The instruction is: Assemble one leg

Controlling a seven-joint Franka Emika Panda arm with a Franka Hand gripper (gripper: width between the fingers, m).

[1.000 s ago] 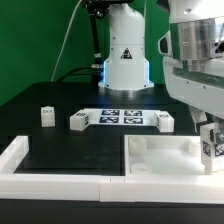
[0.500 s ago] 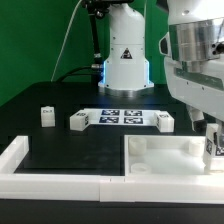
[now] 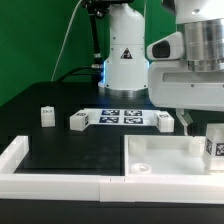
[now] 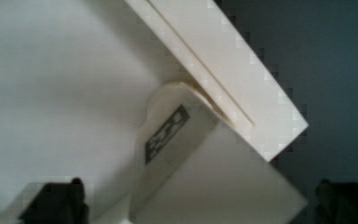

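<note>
White plastic fills the wrist view, and your gripper [image 4: 197, 204] stands wide open over it: the two dark fingertips [image 4: 53, 200] sit far apart with the white leg between them. Half a second ago those fingers were down around the leg at the exterior view's far right. Now the hand has turned in place, and it has let go.

The leg [image 3: 214, 148] has stayed where you let it go. It stands upright at the right edge of the frame, inside the tabletop [image 3: 160, 152], with its tag facing the camera. From the wrist it shows close against the tabletop's raised wall [image 4: 229, 75], in or just beside the corner.

I read that as a release after placing, so the step looks nearly done. You cannot tell from here whether the leg is fully seated in its hole or only resting there, so check before you move on.

Further out, three spare legs [image 3: 80, 121] wait untouched in mid-frame, two of them flanking the marker board [image 3: 120, 116] on the black table [image 3: 60, 145], well apart from the gripper.
</note>
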